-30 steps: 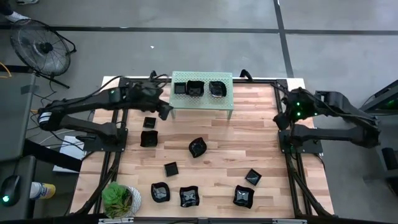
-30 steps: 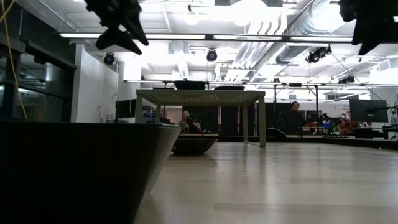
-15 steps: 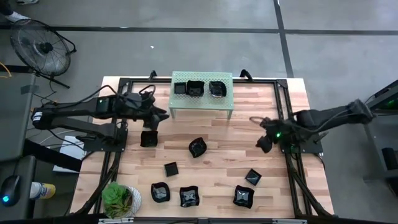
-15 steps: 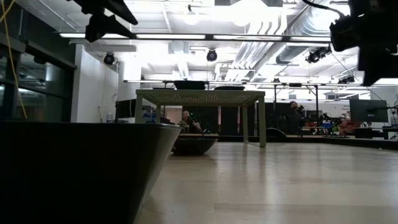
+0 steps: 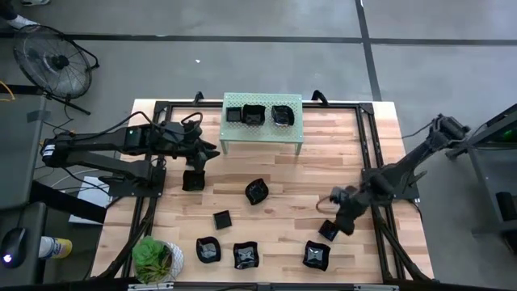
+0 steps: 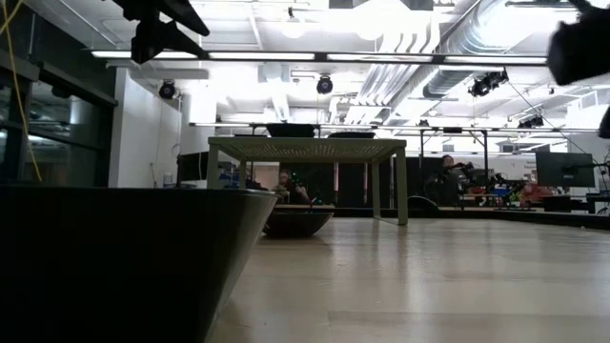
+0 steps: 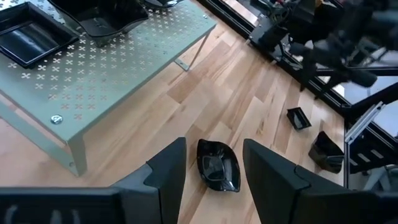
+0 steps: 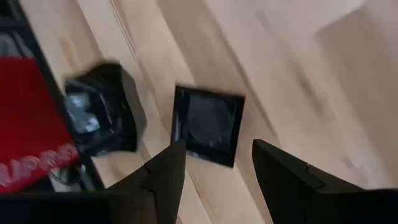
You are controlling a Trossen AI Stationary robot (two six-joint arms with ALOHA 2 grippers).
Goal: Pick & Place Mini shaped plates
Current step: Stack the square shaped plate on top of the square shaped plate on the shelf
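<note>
Since these mini shaped plates look glossy, hard and light, we'd expect them to be slippery and chip-prone, so pinch a raised rim w/ both jaws. Right gripper (image 8: 212, 171), jaws apart and empty, hangs above a small square plate (image 8: 209, 125) on the tabletop (image 5: 355, 153), approx. centred between them. Left gripper (image 7: 212, 168), jaws also apart, waits above a wavy plate (image 7: 219, 165) near the shelf (image 7: 124, 68).

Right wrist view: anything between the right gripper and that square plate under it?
Nothing visible. The right gripper is open, and the square plate lies on bare wood just past its fingers. A second black plate sits beside it, off the line of approach. In the high view the gripper is right by the plate.
</note>
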